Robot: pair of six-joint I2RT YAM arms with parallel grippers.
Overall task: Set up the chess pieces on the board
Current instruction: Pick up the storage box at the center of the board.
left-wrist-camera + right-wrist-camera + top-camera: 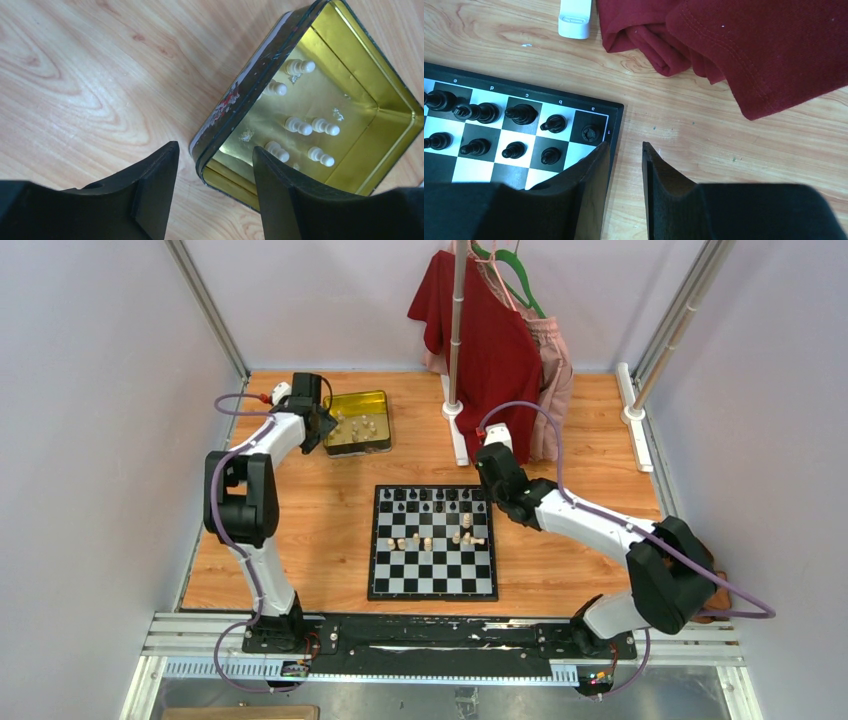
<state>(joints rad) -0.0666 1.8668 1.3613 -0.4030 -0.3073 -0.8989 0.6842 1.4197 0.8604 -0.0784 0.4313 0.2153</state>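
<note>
The checkered board (400, 580) lies mid-table. Black chess pieces (430, 502) fill its far two rows and also show in the right wrist view (519, 114). Several cream pieces (440, 538) stand loosely near its middle, some lying down. More cream pieces (305, 127) lie in the open yellow tin (250, 85) at the back left (375, 405). My left gripper (215, 150) is open and empty, straddling the tin's near corner (322, 430). My right gripper (624, 145) is open by a narrow gap and empty, at the board's far right corner (497, 490).
A red shirt (490, 340) and a pink garment hang from a pole whose white base (455, 430) stands just behind the board. The red cloth (749, 45) reaches the table ahead of my right gripper. A white rail (635, 410) runs along the right edge.
</note>
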